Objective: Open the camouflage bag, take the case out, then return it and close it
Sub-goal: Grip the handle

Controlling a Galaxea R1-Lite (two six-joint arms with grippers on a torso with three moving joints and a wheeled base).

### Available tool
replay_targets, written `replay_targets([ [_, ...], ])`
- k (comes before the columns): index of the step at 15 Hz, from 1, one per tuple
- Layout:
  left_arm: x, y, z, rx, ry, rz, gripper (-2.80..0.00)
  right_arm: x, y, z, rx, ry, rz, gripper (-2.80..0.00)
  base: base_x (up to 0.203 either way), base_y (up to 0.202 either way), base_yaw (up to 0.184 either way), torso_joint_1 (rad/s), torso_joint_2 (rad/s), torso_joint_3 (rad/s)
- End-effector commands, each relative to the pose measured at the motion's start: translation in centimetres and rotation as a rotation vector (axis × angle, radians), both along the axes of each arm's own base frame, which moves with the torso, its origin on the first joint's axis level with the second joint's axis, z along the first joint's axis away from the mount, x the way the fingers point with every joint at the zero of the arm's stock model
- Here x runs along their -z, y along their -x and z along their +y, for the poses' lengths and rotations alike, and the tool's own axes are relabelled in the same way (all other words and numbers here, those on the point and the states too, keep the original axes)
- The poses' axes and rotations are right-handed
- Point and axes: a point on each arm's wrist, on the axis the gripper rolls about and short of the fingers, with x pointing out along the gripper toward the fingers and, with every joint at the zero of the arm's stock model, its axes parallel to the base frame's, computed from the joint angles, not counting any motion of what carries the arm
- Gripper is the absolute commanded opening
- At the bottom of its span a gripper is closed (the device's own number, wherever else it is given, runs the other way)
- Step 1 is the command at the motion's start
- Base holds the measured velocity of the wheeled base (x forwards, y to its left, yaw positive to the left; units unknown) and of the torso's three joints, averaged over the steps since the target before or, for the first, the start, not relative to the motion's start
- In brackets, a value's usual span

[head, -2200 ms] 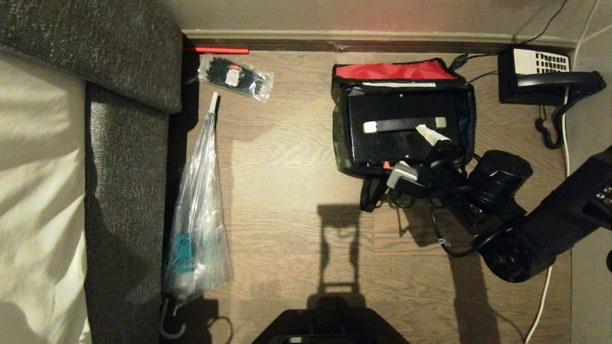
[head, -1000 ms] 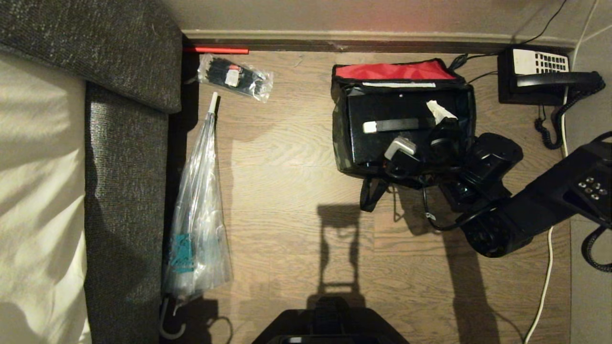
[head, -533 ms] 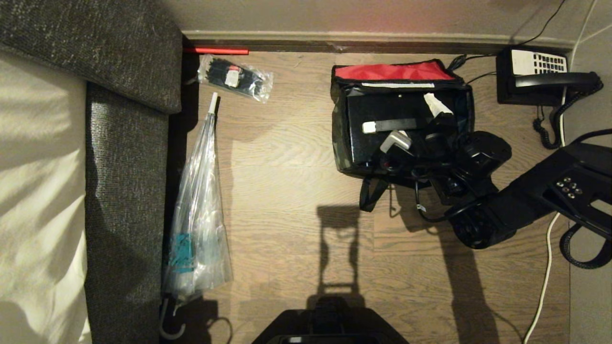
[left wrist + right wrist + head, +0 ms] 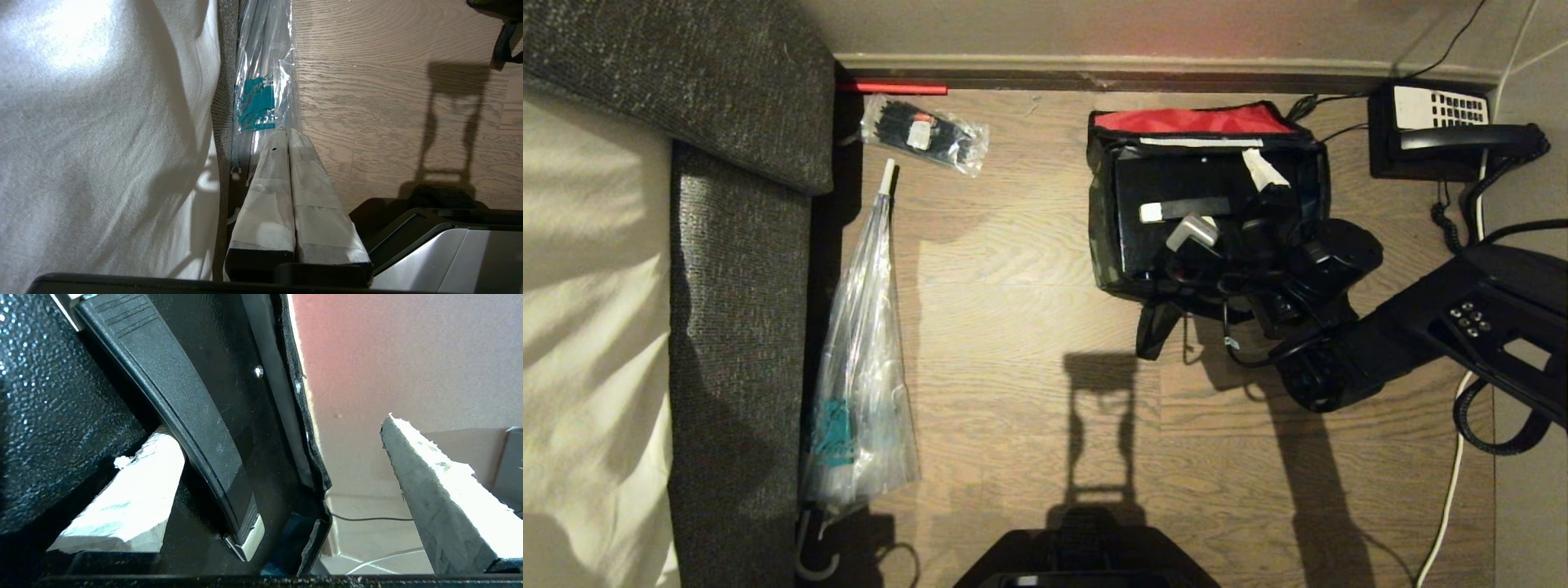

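Note:
The camouflage bag [image 4: 1101,245] stands open on the wood floor near the wall, its red lid lining [image 4: 1192,121] folded back. Inside lies the black case [image 4: 1160,184] with its dark bar [image 4: 1184,210] on top, whitish at one end. My right gripper [image 4: 1229,200] hangs open over the case's right half. In the right wrist view the bar [image 4: 179,408] runs between the fingers of this gripper [image 4: 276,426]: one taped finger [image 4: 126,498] sits low beside the bar, the other [image 4: 441,490] is out past the bag's rim [image 4: 310,457]. My left gripper [image 4: 286,134] is parked, shut and empty.
A black desk telephone [image 4: 1437,135] with cords sits right of the bag. A clear-wrapped umbrella [image 4: 862,367] and a small plastic packet [image 4: 923,132] lie left, beside a grey upholstered edge [image 4: 735,327]. A white cable [image 4: 1450,490] trails along the right. My base [image 4: 1086,555] is at the front.
My right arm has pushed forward and to the left over the open bag, bringing the open fingers from the case's front corner to either side of the bar. Bag and case stayed put.

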Motion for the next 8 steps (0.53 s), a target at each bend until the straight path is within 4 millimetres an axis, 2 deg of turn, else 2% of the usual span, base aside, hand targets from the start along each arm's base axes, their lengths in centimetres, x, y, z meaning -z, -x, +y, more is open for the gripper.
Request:
replay_targets([
  [1, 0.01, 0.0, 0.0, -0.001, -0.002, 0.001, -2.8, 0.6, -0.39, 0.05, 0.008, 0.007, 0.004, 0.0, 0.0, 0.0, 0.0, 0.0, 0.0, 0.0],
  [8, 0.01, 0.0, 0.0, -0.001, -0.002, 0.001, -2.8, 1.05, -0.88, 0.12, 0.01, 0.003, 0.005, 0.0, 0.0, 0.0, 0.0, 0.0, 0.0, 0.0],
])
